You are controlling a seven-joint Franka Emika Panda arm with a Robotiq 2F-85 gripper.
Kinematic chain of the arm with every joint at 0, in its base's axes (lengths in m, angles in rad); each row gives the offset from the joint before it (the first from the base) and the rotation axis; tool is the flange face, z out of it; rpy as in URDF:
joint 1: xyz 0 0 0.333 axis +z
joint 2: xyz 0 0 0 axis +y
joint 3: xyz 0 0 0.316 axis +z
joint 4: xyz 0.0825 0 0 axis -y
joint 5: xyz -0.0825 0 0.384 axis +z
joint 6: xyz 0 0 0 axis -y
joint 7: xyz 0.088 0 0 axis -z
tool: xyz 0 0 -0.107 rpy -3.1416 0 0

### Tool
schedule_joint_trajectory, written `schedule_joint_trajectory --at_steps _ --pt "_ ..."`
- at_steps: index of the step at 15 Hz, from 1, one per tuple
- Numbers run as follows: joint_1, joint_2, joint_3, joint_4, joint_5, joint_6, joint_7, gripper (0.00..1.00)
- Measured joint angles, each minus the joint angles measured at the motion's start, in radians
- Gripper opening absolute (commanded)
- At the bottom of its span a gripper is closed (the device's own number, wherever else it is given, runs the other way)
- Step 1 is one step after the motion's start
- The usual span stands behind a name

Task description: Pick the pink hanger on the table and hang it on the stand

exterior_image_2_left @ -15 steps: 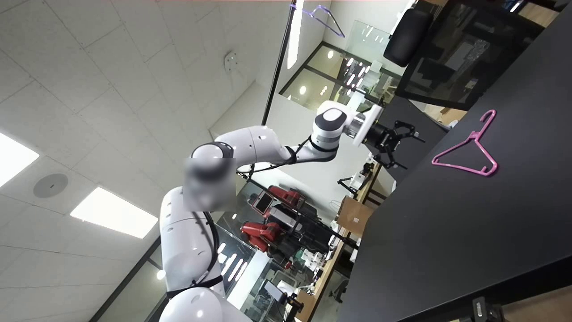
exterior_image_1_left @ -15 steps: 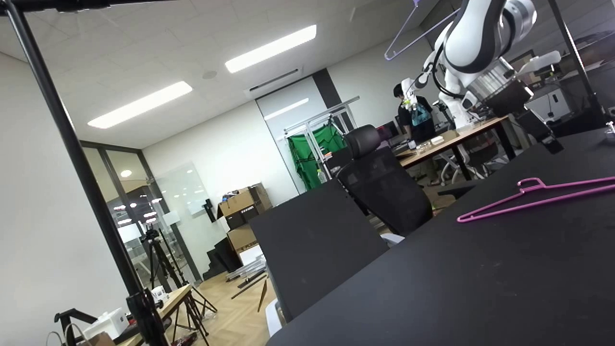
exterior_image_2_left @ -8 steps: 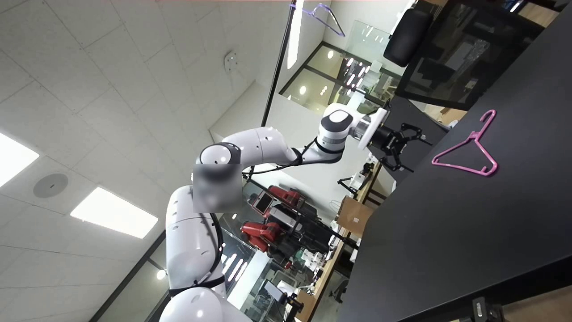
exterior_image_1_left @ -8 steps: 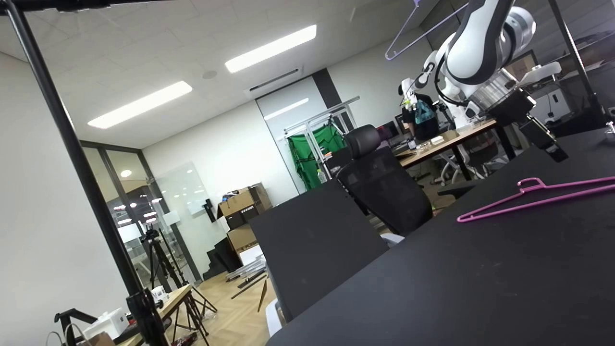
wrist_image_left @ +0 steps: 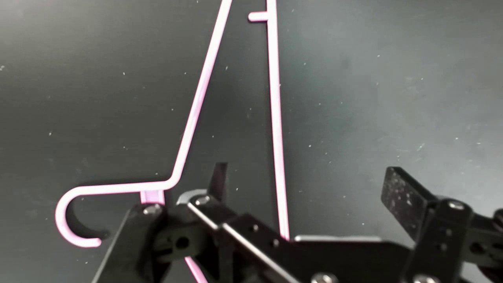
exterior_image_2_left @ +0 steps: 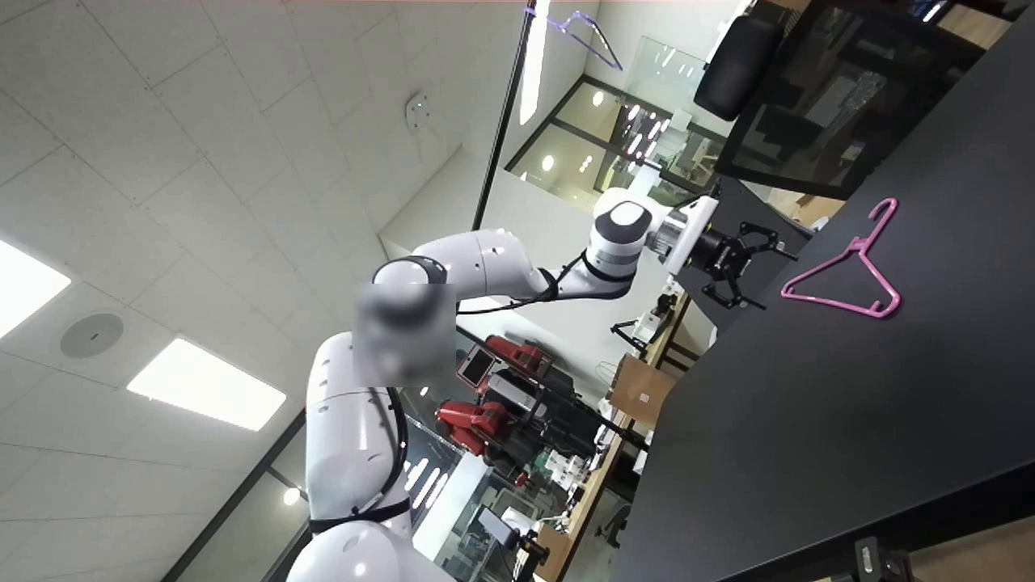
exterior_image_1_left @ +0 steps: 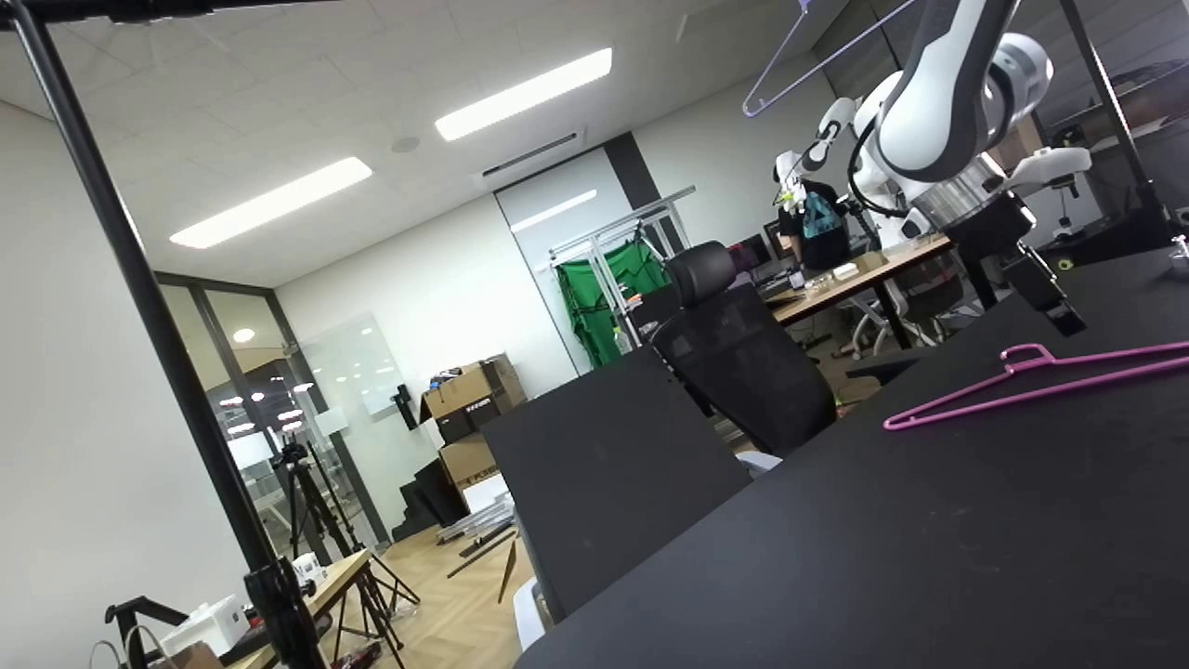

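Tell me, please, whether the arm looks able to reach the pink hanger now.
Probably yes: the arm points its open jaws down toward the pink hanger, which lies uncovered on the black table, with nothing visible between.

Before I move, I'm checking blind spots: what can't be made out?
Pink hanger: an exterior view's right edge crops one end; in the wrist view, the gripper hides part.
Purple hanger: an exterior view's top edge crops its hook.
Robot arm: partly blurred in an exterior view.

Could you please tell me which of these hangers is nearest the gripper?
The pink hanger, flat on the black tabletop, partly hidden behind the open gripper in the wrist view. The purple hanger hangs high up instead.
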Motion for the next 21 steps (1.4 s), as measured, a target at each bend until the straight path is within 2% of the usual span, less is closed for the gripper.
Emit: schedule_joint_trajectory --at_steps 3,4,5,10,15,17,21 --pt "-0.029 0.057 0.019 0.018 0.002 0.048 -0.026 1.0" --pt "-0.037 0.079 0.025 0.031 0.002 0.053 -0.031 0.75" --pt "-0.042 0.099 0.028 0.045 0.002 0.055 -0.034 0.74" --pt "-0.049 0.166 0.042 0.108 0.003 0.068 -0.039 0.38" --pt "-0.046 0.182 0.051 0.141 0.003 0.067 -0.039 0.05" --pt "-0.044 0.185 0.051 0.15 0.003 0.064 -0.039 0.0" --pt "-0.043 0.19 0.05 0.177 0.003 0.004 -0.036 0.02"
